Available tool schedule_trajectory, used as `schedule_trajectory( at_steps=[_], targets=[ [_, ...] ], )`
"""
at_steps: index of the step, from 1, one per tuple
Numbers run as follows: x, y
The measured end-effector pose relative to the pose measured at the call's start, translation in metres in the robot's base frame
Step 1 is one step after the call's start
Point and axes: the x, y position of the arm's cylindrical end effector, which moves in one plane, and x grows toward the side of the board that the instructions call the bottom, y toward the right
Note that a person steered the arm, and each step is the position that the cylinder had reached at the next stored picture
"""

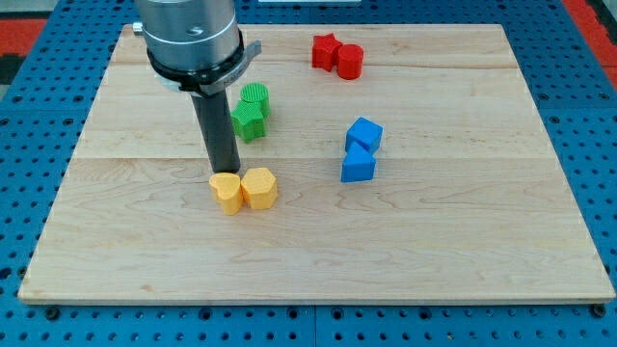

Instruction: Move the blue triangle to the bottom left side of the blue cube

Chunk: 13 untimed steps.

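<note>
Wooden board [318, 260] is filling most of the view, lying on a blue pegboard [29, 173] and carrying eight small blocks in four same-coloured pairs. Arm housing [188, 39] is hanging over the board's top-left part, and its dark rod [217, 130] is reaching down to the table top. The tip [225, 173] is resting at the top edge of a yellow pair, just above the yellow heart-like block [228, 193], which is touching the yellow hexagonal block [259, 187] at its 3 o'clock. The arm has no pincer, only this bare rod, so nothing is being held or clamped.

From the tip, the blue pair is lying well apart at about 3 o'clock. One blue block [364, 134] is touching another blue block [357, 166] at its 6 o'clock. Which is the triangle and which the cube cannot be told for certain at this size; the lower one appears to be wedge-shaped, so it is probably the blue triangle.

If so, the triangle is already sitting close under the cube and would seem to need only a short nudge toward 9 o'clock to reach the cube's 7 o'clock side. That would call for contact from the triangle's 3 o'clock face, the far side from the tip, with the yellow pair standing partly in the way.

Two green ridged blocks [252, 110] are sitting at the tip's 1 o'clock. A red star [325, 51] and a red rounded block [350, 61] are touching near the board's top edge.
</note>
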Motion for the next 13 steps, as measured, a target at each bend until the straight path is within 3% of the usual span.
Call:
schedule_trajectory(
  at_steps=[2,3,4,5,6,7,9,10,12,13],
  targets=[
    [-0.028,-0.054],
    [-0.031,0.017],
    [-0.028,0.127],
    [0.027,0.153],
    [0.064,0.140],
    [0.066,0.110],
    [0.055,0.249],
    [0.031,0.200],
    [0.055,0.199],
    [0.039,0.168]
  ],
)
